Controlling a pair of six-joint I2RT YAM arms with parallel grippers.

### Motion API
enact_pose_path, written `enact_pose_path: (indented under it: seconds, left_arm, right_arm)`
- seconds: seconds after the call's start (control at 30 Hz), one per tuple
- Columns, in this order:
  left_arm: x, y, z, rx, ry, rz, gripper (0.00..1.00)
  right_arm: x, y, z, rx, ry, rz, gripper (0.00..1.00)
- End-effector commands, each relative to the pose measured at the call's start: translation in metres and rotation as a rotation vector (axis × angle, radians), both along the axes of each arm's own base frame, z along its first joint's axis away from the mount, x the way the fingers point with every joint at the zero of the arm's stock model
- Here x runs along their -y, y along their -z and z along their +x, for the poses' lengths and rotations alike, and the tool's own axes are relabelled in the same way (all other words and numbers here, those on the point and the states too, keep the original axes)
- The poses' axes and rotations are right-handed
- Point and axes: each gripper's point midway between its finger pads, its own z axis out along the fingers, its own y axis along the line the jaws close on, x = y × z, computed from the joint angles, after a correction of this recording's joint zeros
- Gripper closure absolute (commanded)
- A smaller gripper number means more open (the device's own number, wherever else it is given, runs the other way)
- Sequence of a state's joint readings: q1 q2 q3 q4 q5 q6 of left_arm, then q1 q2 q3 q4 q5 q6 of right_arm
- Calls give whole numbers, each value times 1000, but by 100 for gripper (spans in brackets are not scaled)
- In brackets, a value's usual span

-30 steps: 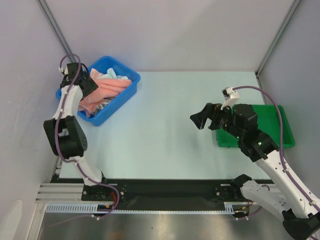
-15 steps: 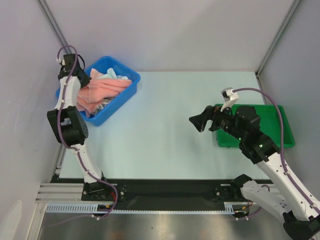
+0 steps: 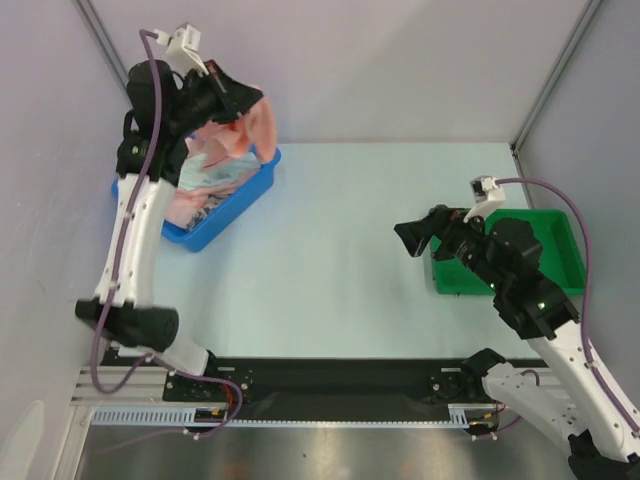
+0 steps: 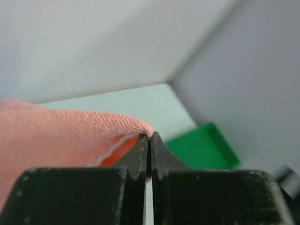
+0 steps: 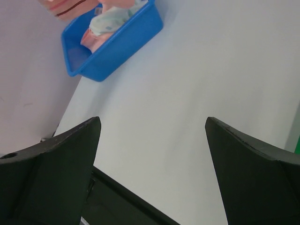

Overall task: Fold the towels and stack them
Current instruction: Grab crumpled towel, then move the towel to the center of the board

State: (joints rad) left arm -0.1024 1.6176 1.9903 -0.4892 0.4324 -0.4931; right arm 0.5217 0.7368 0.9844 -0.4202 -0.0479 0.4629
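Observation:
My left gripper [image 3: 240,100] is raised above the blue bin [image 3: 238,201] and is shut on the edge of a salmon-pink towel [image 3: 258,128], which hangs from it. In the left wrist view the pink towel [image 4: 61,136] is pinched at the tips of the left gripper [image 4: 149,137]. More towels [image 3: 205,185], pink and pale, lie in the bin; the right wrist view shows them as towels [image 5: 110,18] in the blue bin [image 5: 123,44]. My right gripper [image 3: 412,238] hovers open over the table, right of centre, with nothing between its fingers [image 5: 61,154].
A green tray [image 3: 555,262] lies at the right edge of the table under my right arm. The pale table [image 3: 340,240] stretches between bin and tray. Grey walls close the back and both sides.
My left gripper shut on a pink towel in the bin and lifted it high above the bin. The right arm shifted slightly to the right.

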Motion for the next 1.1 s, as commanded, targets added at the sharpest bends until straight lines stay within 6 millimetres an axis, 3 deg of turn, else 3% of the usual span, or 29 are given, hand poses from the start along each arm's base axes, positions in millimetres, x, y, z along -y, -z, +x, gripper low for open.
enact_pose_path:
  seconds: [0.0,0.03,0.07,0.13,0.17,0.2,0.23,0.27,0.33,0.37,0.4,0.47,0.5,0.6,0.63,0.73,0.8,0.9,0.93,0.97,1.03,1.07]
  left_arm:
    - [59,-62,-110,201,310,-20,100]
    - [63,-59,-123,207,309,-7,100]
    - [76,-39,-150,185,351,8,100]
    - [82,-13,-171,169,364,6,100]
    - [94,48,-177,40,394,15,100]
    - [92,51,-195,79,406,-10,100]
    - [95,77,-201,33,416,-18,100]
    - [101,144,-210,-115,428,-10,99]
    - [101,194,-223,-204,424,-5,98]
    - [99,249,-235,-333,420,22,98]
    - [94,273,-237,-380,386,37,98]
    - [80,326,-249,-507,324,78,96]
    - [69,343,-249,-550,263,113,95]
    - [52,370,-258,-644,194,176,84]
    - [45,374,-256,-650,156,197,75]
    - [34,366,-250,-664,57,201,55]
    - [36,345,-238,-618,36,184,45]
    - [68,305,-221,-460,156,185,43]
    - [85,300,-226,-426,223,222,42]
    - [97,282,-219,-380,233,236,42]
    - [130,292,-225,-384,321,317,42]
    - [144,279,-219,-367,337,311,42]
  right_arm:
    - [16,-32,-11,48,55,61,0]
    - [17,-33,-14,47,56,65,0]
    - [18,-29,-16,25,57,57,0]
    - [26,-24,-17,6,96,46,0]
    - [27,-16,-18,-23,101,34,0]
    - [28,-11,-18,-39,103,23,0]
    - [27,-5,-19,-55,101,17,0]
    - [27,3,-20,-75,100,3,1]
    - [22,31,-17,-139,85,-31,2]
    - [22,41,-16,-163,86,-45,5]
    - [19,62,-15,-211,81,-67,6]
    - [14,85,-8,-261,79,-97,13]
    - [13,96,-5,-286,81,-109,16]
    - [8,135,7,-379,92,-173,26]
    - [7,146,10,-405,94,-196,30]
    - [10,176,21,-494,147,-261,42]
    - [16,192,22,-548,184,-298,47]
    - [40,199,17,-569,303,-330,48]
    - [47,200,15,-569,325,-339,48]
    - [54,200,16,-566,345,-348,48]
    - [75,201,16,-577,406,-349,52]
    - [81,201,15,-584,409,-353,54]
